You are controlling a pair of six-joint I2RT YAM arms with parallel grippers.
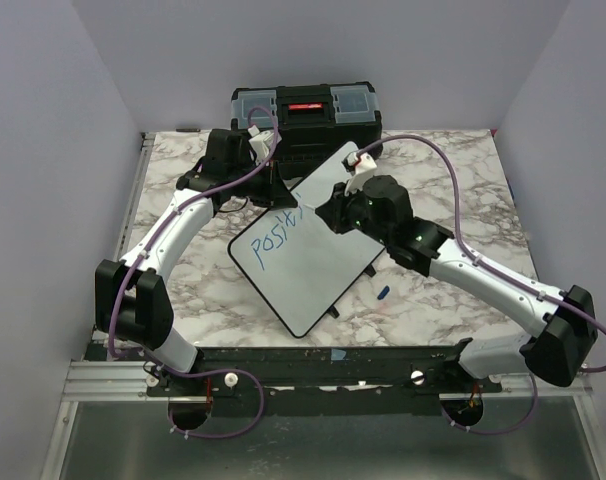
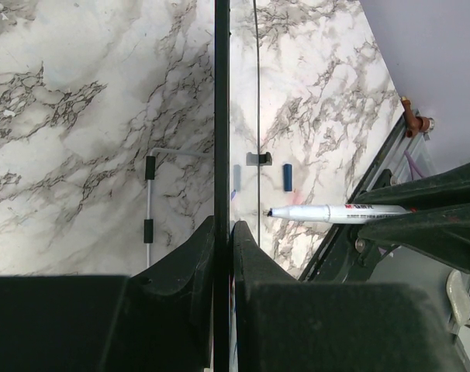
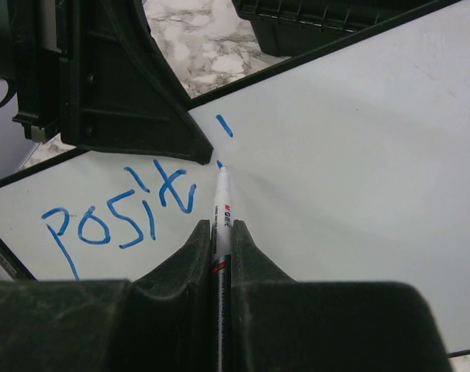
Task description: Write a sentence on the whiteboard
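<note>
The whiteboard (image 1: 308, 270) lies tilted on the marble table, turned like a diamond. Blue letters of the sentence (image 1: 273, 245) read "posit" plus a short stroke; they show larger in the right wrist view (image 3: 119, 217). My left gripper (image 1: 273, 185) is shut on the whiteboard's black edge (image 2: 221, 116) at its far left side. My right gripper (image 1: 328, 212) is shut on a white marker (image 3: 222, 213), its tip just off the board near a blue stroke (image 3: 224, 126). The marker also shows in the left wrist view (image 2: 336, 211).
A black toolbox (image 1: 305, 115) stands at the back behind the board. A small blue marker cap (image 1: 383, 293) lies on the table right of the board, also in the left wrist view (image 2: 287, 177). Grey walls enclose both sides.
</note>
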